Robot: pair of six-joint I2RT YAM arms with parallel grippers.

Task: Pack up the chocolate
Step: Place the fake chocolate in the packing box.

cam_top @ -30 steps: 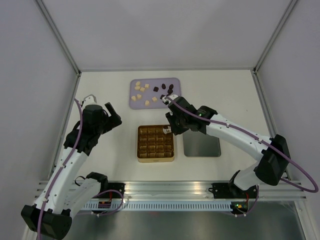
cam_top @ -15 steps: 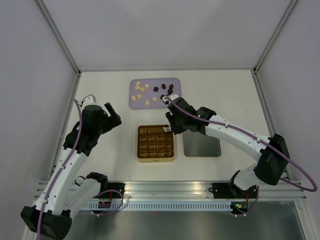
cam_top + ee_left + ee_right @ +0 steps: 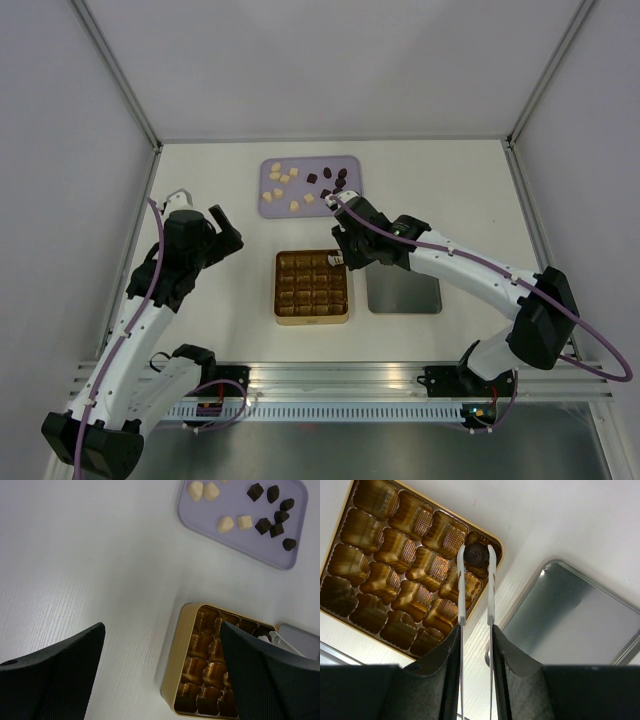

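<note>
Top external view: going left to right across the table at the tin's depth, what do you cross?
left gripper → gold tin → silver lid. Things that overlap the tin's span are left out.

Left wrist view: gold tin (image 3: 176,655) runs off the bottom edge, its right side behind a dark finger (image 3: 270,680); lilac tray (image 3: 200,512) clipped at the top. Right wrist view: silver lid (image 3: 580,625) cut at right. From above, tweezers (image 3: 337,258) too small to read
</note>
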